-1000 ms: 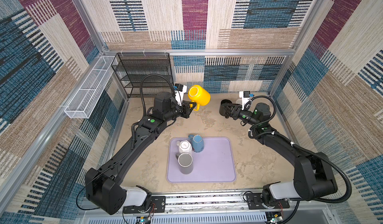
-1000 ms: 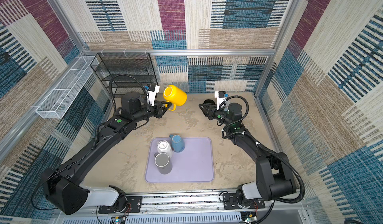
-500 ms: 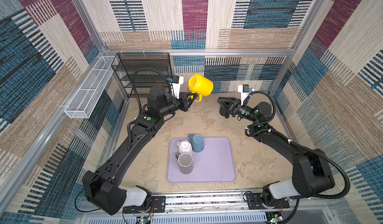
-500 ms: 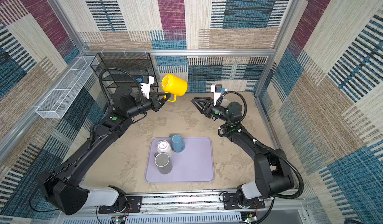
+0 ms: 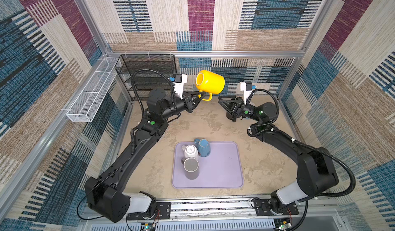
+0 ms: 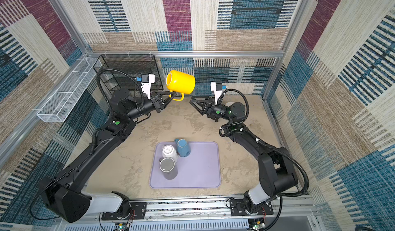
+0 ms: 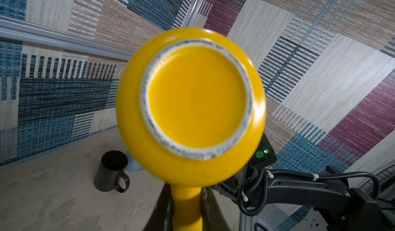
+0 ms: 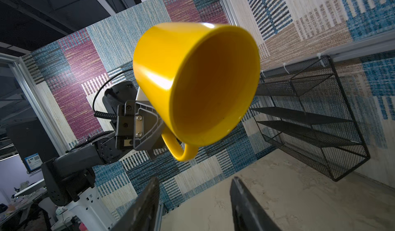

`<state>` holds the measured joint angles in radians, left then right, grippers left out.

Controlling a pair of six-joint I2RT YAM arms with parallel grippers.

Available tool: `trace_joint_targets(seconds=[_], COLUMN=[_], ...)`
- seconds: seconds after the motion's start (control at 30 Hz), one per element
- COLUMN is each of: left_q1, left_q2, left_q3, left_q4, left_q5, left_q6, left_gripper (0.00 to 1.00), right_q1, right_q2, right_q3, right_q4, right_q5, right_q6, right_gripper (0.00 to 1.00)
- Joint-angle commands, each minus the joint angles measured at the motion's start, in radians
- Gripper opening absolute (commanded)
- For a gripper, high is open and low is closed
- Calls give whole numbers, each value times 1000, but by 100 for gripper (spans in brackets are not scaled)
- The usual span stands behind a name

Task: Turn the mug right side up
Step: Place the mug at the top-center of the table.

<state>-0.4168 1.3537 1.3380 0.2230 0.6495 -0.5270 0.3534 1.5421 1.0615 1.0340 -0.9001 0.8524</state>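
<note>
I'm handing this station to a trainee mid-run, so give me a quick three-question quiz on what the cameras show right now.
1. True or false: the right end effector is shut on the yellow mug.
2. Which part of the yellow mug does the left end effector grip? A) rim B) handle C) base
3. Fill in: ___ mugs stand on the purple tray.

Key: 1 false, it is open and apart from the mug; 2 B; 3 three: white mug, blue mug, grey mug.
</note>
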Motion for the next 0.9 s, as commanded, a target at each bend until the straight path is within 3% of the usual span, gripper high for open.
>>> trace_joint_targets(seconds=[0.0,0.87], left_q1=[2,2], left_q2=[-9,-6], left_q3=[-9,-93], left_q4=[166,378], left_q5=[43,64], left_q6=[-30,-98], left_gripper=[0,0], right_q1=[13,78], right_q2=[14,179], right_q3=[21,134], right_q4=[85,459], right_q5=[-30,6], right_q6=[51,339], right_gripper=[61,55])
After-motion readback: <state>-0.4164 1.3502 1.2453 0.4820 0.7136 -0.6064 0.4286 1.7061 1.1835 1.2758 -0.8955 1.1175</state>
